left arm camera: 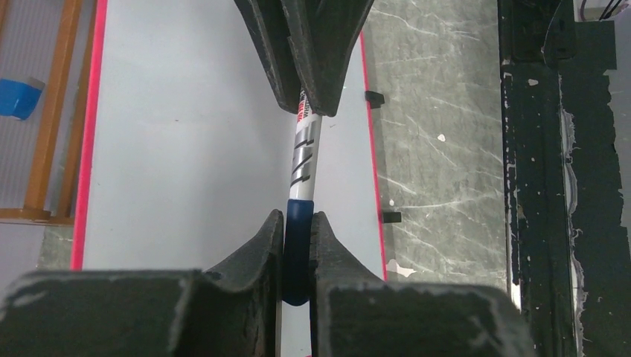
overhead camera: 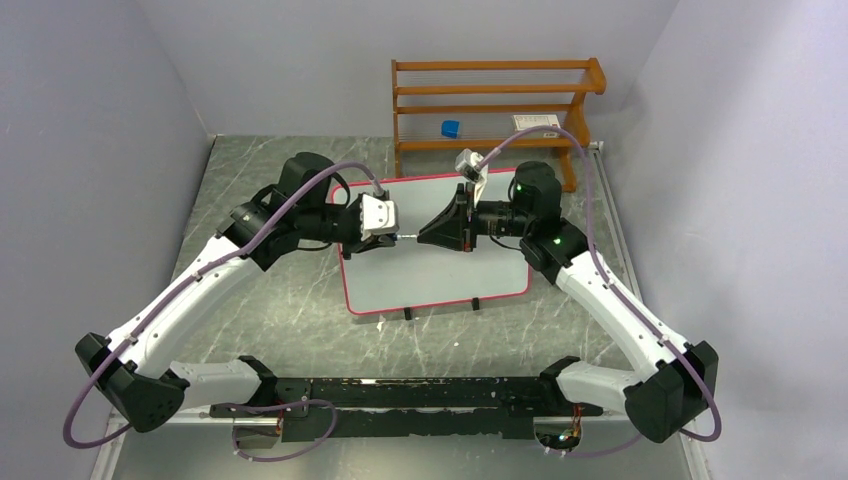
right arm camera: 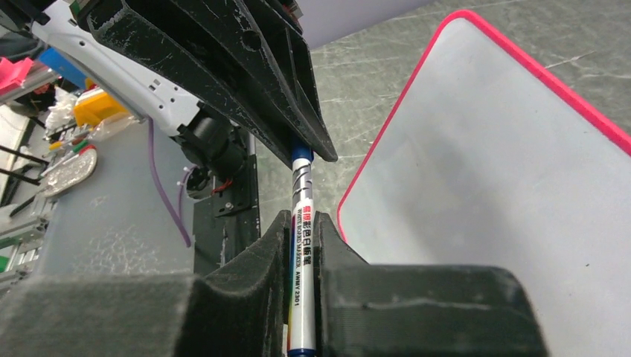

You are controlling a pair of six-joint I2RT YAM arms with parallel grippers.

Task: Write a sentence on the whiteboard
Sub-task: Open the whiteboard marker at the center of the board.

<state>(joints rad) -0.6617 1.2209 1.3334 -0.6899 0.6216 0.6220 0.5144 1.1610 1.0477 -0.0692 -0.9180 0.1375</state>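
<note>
Blue plastic fills the left claw (left arm camera: 298, 223): its fingers are pressed together on the cap (left arm camera: 298, 249) of a marker (left arm camera: 305, 152), with no gap showing on either side of it. From that grip the white barrel runs straight ahead, out of the left claw's fingertips and into the right claw (left arm camera: 306, 104), which faces it tip to tip.

In the top view the two claws meet nose to nose, the left claw (overhead camera: 392, 237) and the right claw (overhead camera: 428, 236) with only a short stretch of the marker (overhead camera: 410, 237) bare between them. The marker's long axis lies along the line from one claw to the other, roughly level. Neither arm is nearer to it; both have it.

The right claw (right arm camera: 301, 223) is closed tight on the printed barrel (right arm camera: 301, 275), and the cap end points away from it into the left claw (right arm camera: 298, 141).

Below both claws lies the whiteboard (overhead camera: 440, 275), flat on the table with its pink rim showing. The parts of it in view carry no writing.

The coming move looks like uncapping. That calls for a pull apart along the marker's own axis, each claw drawing back opposite to the way it faces. Any sideways drift could bend or twist the marker in the grips.
</note>
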